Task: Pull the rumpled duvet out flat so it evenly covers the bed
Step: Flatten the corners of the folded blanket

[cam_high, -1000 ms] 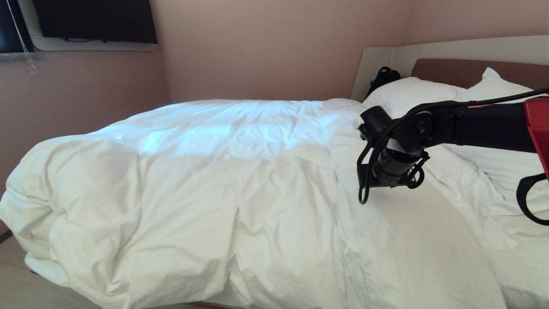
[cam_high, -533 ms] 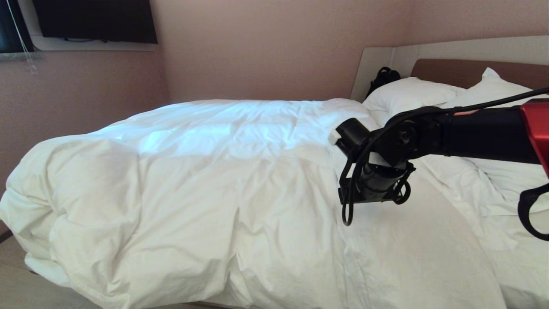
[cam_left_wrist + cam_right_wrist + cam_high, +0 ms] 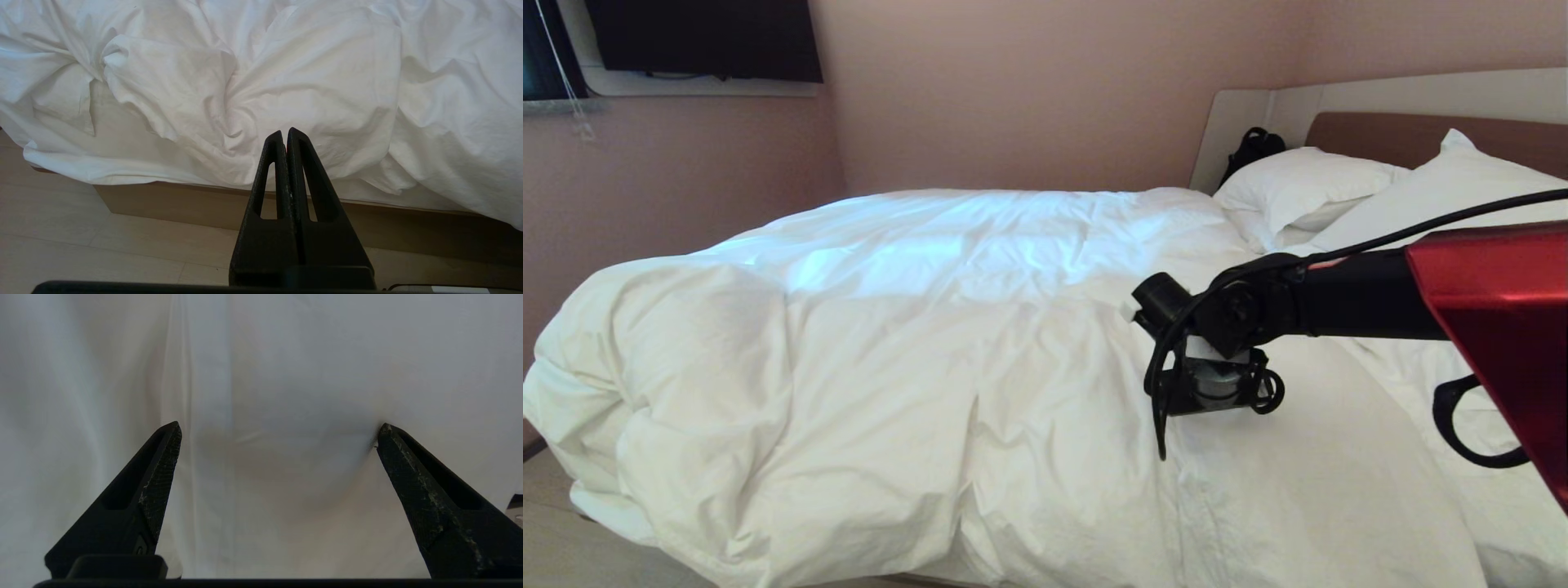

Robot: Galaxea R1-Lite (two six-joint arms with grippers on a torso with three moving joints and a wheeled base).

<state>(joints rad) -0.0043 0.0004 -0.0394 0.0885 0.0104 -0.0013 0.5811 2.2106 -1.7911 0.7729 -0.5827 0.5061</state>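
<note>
The white duvet lies puffy and creased over most of the bed, bunched at the foot end on the left. My right arm's wrist points down onto the duvet's right-middle, and its fingers are hidden under it in the head view. In the right wrist view the right gripper stands wide open over smooth duvet cloth, with one fingertip denting it. The left gripper is shut and empty. It hangs low beside the bed's beige base, facing the duvet's hanging folds.
Two white pillows lean against the headboard at the right. A black bag sits behind the far pillow. The wall runs along the bed's far side, with a dark screen on the left wall, past the foot end. Pale floor shows beside the bed.
My right arm has swung away from the pillows, leftward and down, and its wrist is now lower over the duvet's middle. The duvet itself has not shifted.
</note>
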